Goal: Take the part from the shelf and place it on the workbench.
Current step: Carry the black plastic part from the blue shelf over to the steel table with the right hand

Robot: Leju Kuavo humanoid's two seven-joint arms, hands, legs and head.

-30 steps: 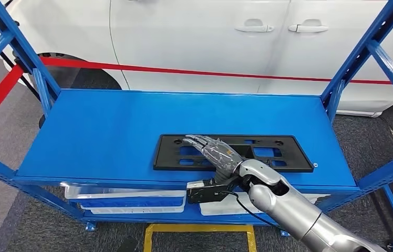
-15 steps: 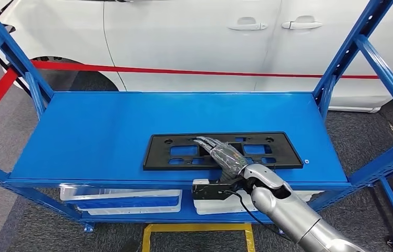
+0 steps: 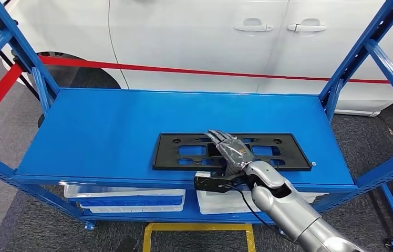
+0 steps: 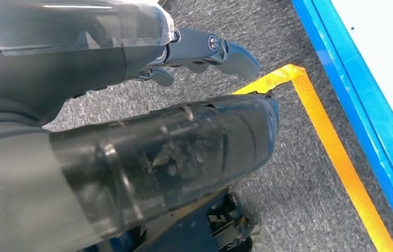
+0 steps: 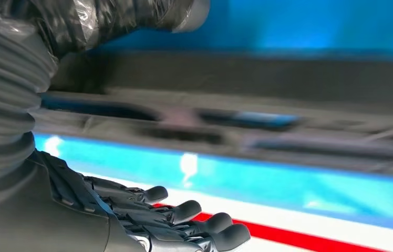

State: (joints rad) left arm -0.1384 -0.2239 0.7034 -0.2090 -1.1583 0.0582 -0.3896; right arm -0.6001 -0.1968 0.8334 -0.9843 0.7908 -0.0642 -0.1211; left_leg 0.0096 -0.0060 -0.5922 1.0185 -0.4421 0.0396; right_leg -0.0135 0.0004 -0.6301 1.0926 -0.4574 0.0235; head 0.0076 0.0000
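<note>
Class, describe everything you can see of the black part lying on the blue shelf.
The black part is a long, flat rectangular frame, seemingly moulded plastic, with rectangular cut-outs showing the shelf through them and small round holes along its far edge. It lies flat on the blue shelf, toward the front right, long side parallel to the front edge. The right hand lies over its middle, fingers stretched flat toward the far edge; whether they press on it is unclear.
</note>
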